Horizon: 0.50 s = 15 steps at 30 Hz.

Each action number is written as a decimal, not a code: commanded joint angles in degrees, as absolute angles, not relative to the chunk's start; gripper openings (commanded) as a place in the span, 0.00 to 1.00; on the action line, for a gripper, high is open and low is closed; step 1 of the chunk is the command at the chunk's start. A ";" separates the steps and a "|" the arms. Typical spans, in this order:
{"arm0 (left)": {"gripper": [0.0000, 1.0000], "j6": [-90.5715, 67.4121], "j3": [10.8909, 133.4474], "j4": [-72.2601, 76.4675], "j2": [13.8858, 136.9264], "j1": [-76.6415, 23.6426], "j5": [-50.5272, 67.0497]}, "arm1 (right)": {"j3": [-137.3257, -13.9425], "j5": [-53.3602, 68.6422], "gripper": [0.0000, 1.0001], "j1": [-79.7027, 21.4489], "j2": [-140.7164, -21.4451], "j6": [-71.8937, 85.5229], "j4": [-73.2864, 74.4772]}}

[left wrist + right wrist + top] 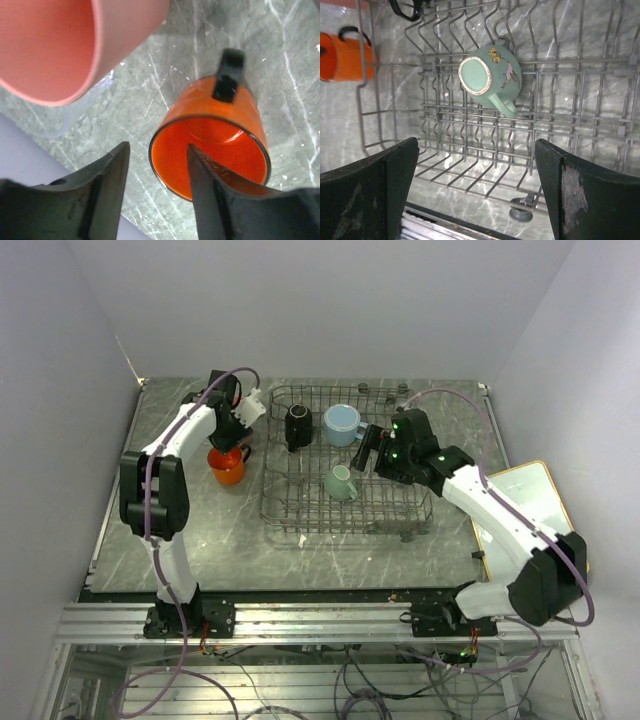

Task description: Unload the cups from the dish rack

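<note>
Grey marble desk carries the wire rack at mid frame, with three left to unload: blue mug and black mug along its upper edge, mint cup lower centre. Already out, left of the rack: orange mug, with the pink tumbler just beside it. Left fingers stand spread astride the orange mug's rim, gripping nothing. Right fingers gape wide over the mint cup, likely next.

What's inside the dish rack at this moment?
Three cups: black mug and light-blue mug at the far end, mint-green cup nearer the middle. The right gripper hangs over the right part of the dish rack, hiding what lies beneath it.
</note>
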<state>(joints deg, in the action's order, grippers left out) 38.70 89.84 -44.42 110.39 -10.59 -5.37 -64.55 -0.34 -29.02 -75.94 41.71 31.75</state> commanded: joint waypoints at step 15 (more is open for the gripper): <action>0.90 34.68 94.12 -52.71 84.50 -11.95 5.35 | -69.85 -4.87 0.86 -35.62 -98.51 11.73 24.63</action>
